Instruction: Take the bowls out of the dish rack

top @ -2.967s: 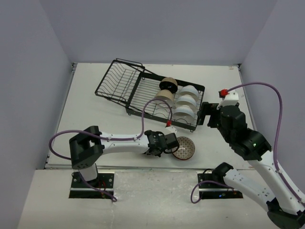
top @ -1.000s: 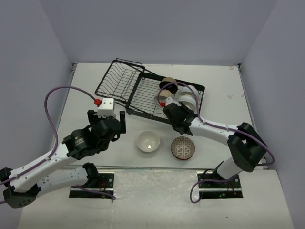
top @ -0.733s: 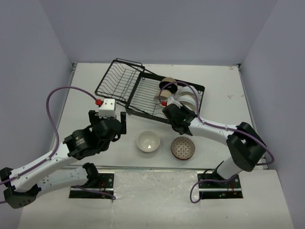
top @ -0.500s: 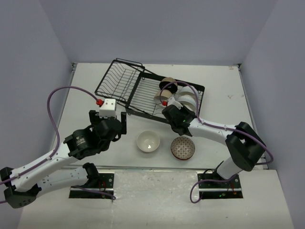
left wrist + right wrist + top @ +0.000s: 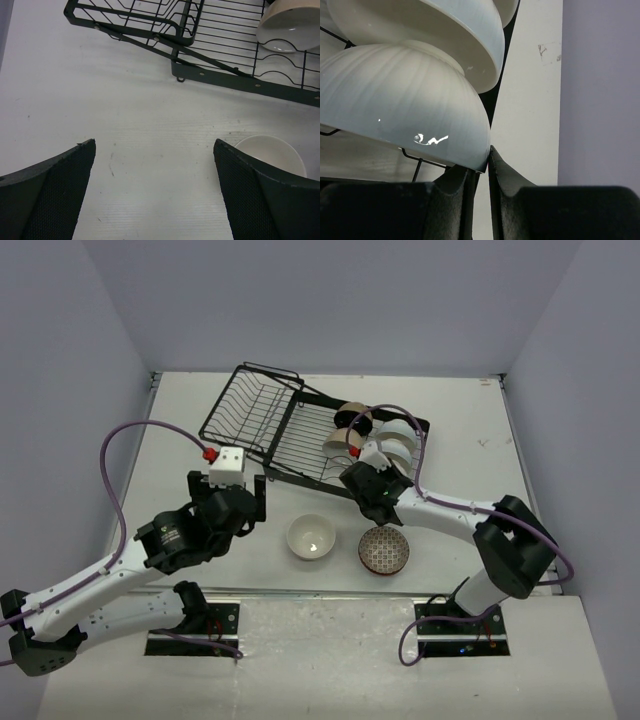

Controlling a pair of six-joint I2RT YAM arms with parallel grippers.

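1. Risk of slip: right claw (image 5: 481,167) pressed together on only the thin lower rim of the white ribbed bowl (image 5: 400,115). Small bite on glossy ceramic, so possible to twist or fall out once lifted.
2. Risk of knock: standing on edge in the dish rack (image 5: 262,422), just beside a second white bowl (image 5: 440,30). Could drag or tip this neighbour, or catch on a wire (image 5: 415,161), if pulled out at an angle.
3. Risk at putting down: plain white bowl (image 5: 311,536) and brown patterned bowl (image 5: 384,549) already on the surface (image 5: 190,440), near the rack's front edge. Not much room there, so possible collision.
4. Pose of right arm: stretched low and far to the left from its base, wrist at the rack's near side.
5. Pose of left arm: raised, with left claw (image 5: 154,145) spread wide, holding nothing, pointing down at the surface beside the plain white bowl.
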